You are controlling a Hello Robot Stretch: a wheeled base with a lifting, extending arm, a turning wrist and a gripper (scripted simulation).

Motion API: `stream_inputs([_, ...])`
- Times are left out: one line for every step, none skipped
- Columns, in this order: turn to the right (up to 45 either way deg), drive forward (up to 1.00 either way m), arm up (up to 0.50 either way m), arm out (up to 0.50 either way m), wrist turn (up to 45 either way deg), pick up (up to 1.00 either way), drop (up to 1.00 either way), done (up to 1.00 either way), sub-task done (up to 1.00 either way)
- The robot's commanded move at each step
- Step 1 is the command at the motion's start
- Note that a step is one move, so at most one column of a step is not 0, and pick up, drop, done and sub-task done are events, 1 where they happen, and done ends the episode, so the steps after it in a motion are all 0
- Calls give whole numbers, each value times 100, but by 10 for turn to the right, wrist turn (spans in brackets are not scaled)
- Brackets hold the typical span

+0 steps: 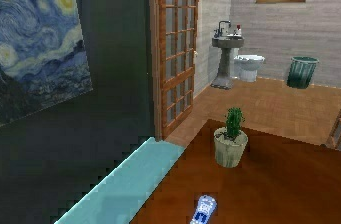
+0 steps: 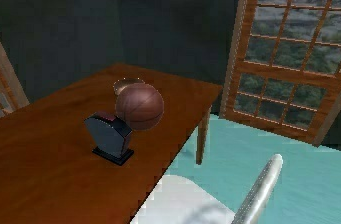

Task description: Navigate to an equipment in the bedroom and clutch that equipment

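Note:
A brown ball [image 2: 138, 104] with dark seams, like a basketball, rests on a wooden table [image 2: 38, 150] in the arm side view, near the table's far edge. Just in front of it stands a small dark blue object [image 2: 111, 138] on a black base.
A white chair [image 2: 223, 198] stands at the arm side view's bottom, on teal floor [image 2: 268, 150], with a glass-paned wooden door [image 2: 293, 65] behind. In the forward view, a potted cactus [image 1: 231, 138] and a small phone [image 1: 202, 210] lie on a wooden table [image 1: 298, 180]. A swirling night-sky painting [image 1: 28, 55] hangs on the left. Through a doorway are a sink [image 1: 225, 45], a toilet [image 1: 248, 66] and a bin [image 1: 302, 71].

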Motion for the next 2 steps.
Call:
stream_inputs([0,0,38,0,0,0,0,0,0])
stream_inputs([0,0,0,46,0,0,0,0,0])
